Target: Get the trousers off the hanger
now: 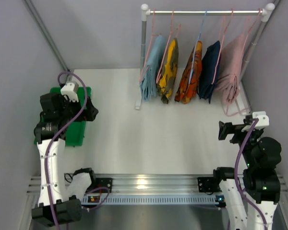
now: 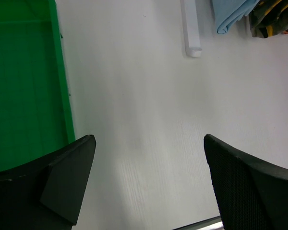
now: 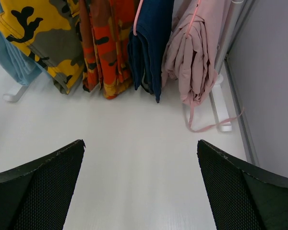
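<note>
Hovering over the table's [image 1: 134, 143] left and right edges, your left gripper [image 2: 149, 143] and right gripper [image 3: 140, 148] both gape wide, holding nothing. Along the far edge, the light blue trousers [image 1: 152, 64] and yellow blotched trousers [image 1: 169, 66] hang side by side at the rack's [image 1: 206, 12] left end.

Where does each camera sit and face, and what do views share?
Top external: above and behind, looking down on table, rail; left arm and right arm show.
Left wrist: faces down at table, green bin; open left gripper shows.
Right wrist: faces navy pair and neighbours; open right gripper shows.
Shared: both wrists see light blue trousers, yellow trousers.
</note>
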`<action>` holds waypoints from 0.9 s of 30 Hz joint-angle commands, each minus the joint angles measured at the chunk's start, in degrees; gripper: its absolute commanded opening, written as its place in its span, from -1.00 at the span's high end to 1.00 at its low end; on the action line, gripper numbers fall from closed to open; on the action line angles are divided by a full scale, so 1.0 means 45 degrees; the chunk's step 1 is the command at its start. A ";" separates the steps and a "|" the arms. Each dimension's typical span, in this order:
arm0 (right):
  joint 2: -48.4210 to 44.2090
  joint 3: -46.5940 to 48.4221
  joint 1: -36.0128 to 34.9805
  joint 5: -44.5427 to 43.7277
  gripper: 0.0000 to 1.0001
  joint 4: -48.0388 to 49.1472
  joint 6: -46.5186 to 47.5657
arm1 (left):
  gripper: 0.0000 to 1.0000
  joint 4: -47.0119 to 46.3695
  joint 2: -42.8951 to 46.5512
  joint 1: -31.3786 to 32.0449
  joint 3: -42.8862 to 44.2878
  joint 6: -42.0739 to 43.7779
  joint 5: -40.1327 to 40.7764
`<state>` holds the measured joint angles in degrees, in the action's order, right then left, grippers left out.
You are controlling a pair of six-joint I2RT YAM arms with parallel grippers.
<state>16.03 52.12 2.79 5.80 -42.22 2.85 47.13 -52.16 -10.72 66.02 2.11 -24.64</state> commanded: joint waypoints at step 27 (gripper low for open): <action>0.4463 0.3475 0.0084 0.0878 -0.99 0.0182 -0.1551 | -0.57 -0.5491 -0.9617 0.4394 1.0148 -0.8001 -0.6925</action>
<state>35.03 63.70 2.79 8.21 -42.04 -1.39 34.68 -92.18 8.82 107.26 -21.50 -50.72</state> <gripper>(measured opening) 0.993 0.792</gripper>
